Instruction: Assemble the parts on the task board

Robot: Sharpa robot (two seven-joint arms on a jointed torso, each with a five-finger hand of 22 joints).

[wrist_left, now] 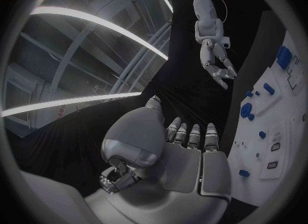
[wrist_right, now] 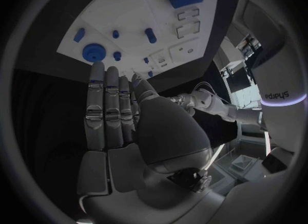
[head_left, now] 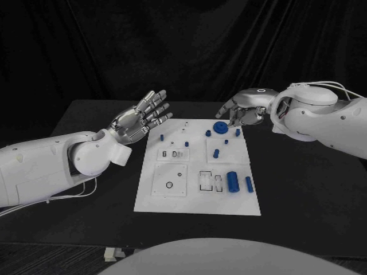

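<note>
The board lies flat in the middle of the black worktop, with its long side running from the near edge toward the far edge. The blue parts sit mostly on its right half. A round gear-like part is at the far right corner, and a small peg stands just beside it toward the middle. A short cylinder lies further toward the near edge. Near the right edge, toward the near end of the board, a thick cylinder and a thinner pin lie side by side (they are close but I cannot tell if they touch). On the left half of the board there are pale recesses and small dark rings.

The left hand is raised above the worktop just beside the far left corner of the board. Its fingers are stretched out and spread, and it holds nothing.

The right hand hangs over the far right corner of the board, just beyond the gear-like part, palm down. In the right wrist view its fingers are straight and close together, pointing toward the board, and nothing is between them. It does not touch any part.
</note>
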